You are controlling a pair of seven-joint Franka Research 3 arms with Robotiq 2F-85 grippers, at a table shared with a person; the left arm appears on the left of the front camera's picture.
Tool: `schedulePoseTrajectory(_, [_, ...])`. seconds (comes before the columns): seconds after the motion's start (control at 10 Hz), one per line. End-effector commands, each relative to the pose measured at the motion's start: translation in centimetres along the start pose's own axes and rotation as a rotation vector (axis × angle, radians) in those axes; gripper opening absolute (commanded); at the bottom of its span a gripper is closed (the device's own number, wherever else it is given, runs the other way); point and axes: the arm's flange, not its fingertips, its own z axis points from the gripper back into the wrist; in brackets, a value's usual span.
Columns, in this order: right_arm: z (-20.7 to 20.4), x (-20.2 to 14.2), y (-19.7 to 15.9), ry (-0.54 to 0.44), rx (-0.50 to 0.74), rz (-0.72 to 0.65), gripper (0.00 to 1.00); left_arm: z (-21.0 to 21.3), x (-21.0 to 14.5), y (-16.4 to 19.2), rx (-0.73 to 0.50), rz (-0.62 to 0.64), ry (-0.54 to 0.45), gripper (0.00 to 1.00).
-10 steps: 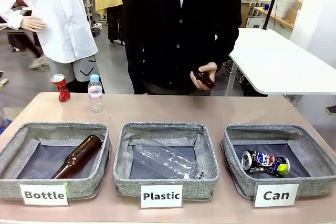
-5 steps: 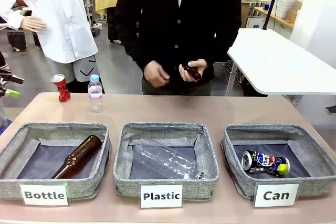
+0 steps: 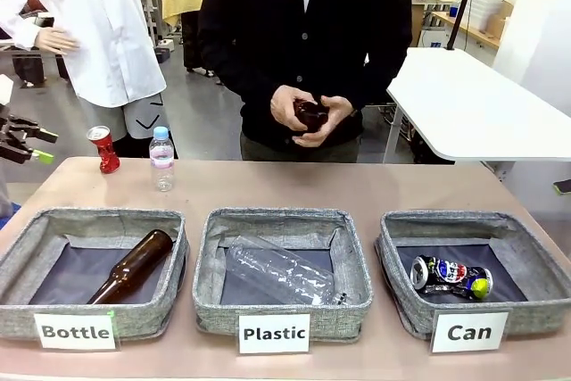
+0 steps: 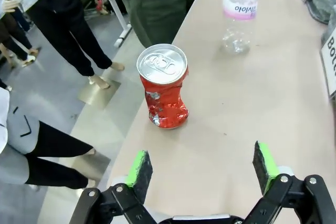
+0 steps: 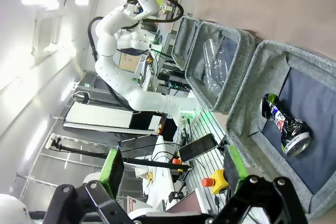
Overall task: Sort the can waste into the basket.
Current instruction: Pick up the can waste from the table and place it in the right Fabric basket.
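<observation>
Ahead, red can [image 4: 163, 87], beyond spread left pincer [image 4: 201, 162]

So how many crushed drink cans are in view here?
2. A red crushed metal can stands at the table's far left, beside the clear plastic bottle. A dark crushed can lies in the grey fabric basket signed Can. The person's hands hold something dark, unidentifiable.

The crushed red can [image 4: 163, 88] is glossy dented metal, its top silver; the basket [image 3: 446, 220] is rough grey cloth.
</observation>
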Motion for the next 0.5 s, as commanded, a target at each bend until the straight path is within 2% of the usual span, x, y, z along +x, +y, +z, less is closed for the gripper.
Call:
schedulePoseTrajectory(0.0, [0.3, 0.0, 0.2, 0.009, -0.002, 0.021, 1.00, -0.3, 0.1, 0.1, -0.004, 0.012, 0.003, 1.00])
schedulePoseTrajectory(0.1, [0.3, 0.0, 0.2, 0.009, -0.002, 0.021, 1.00, -1.1, 0.4, -1.1, -0.013, -0.055, 0.039, 1.00])
schedulePoseTrajectory(0.4, [0.3, 0.0, 0.2, 0.009, -0.002, 0.021, 1.00, -3.8, 0.0, 0.4, 0.021, -0.051, 0.077, 1.00])
